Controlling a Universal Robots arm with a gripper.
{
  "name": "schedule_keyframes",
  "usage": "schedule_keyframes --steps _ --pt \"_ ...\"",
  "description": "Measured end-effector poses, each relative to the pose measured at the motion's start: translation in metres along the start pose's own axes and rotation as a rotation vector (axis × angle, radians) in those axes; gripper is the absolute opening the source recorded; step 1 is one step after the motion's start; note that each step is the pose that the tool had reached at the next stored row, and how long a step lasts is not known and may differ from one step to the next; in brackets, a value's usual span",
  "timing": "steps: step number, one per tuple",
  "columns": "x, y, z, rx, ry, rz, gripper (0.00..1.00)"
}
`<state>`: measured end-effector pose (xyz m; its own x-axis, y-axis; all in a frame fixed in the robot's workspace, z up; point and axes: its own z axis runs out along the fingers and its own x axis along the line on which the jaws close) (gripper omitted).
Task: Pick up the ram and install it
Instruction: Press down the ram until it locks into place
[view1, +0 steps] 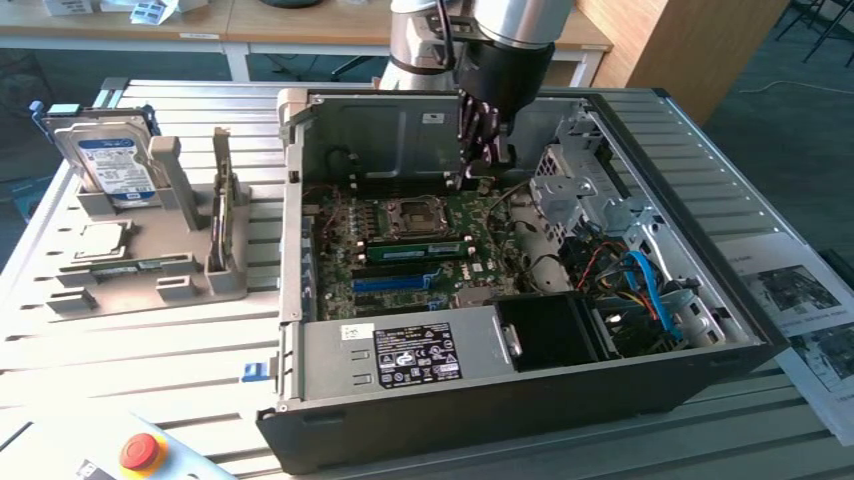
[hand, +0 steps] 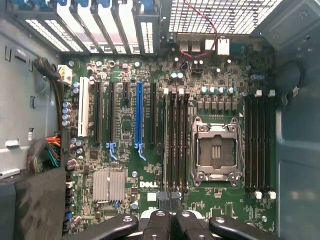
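Closest to me is the red emergency-stop button (view1: 140, 452), then the black open computer case (view1: 534, 400) with its labelled grey power supply (view1: 414, 355). A silver drive cage (view1: 587, 190) and blue cables (view1: 650, 285) crowd the exterior view's right. The long green ram stick (view1: 414, 249) sits on the motherboard (view1: 501, 215) between the square metal processor socket (view1: 407, 214) and the blue slot (view1: 398, 283). My gripper (view1: 474, 178) points straight down beyond the socket, near the case's rear wall, fingers pinched together.
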<state>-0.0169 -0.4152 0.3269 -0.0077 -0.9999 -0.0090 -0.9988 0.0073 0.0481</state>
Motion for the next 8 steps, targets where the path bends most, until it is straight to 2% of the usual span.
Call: schedule_keyframes --steps 8 --pt "0.0000 -0.0090 -0.0004 0.0000 0.0000 -0.002 0.11"
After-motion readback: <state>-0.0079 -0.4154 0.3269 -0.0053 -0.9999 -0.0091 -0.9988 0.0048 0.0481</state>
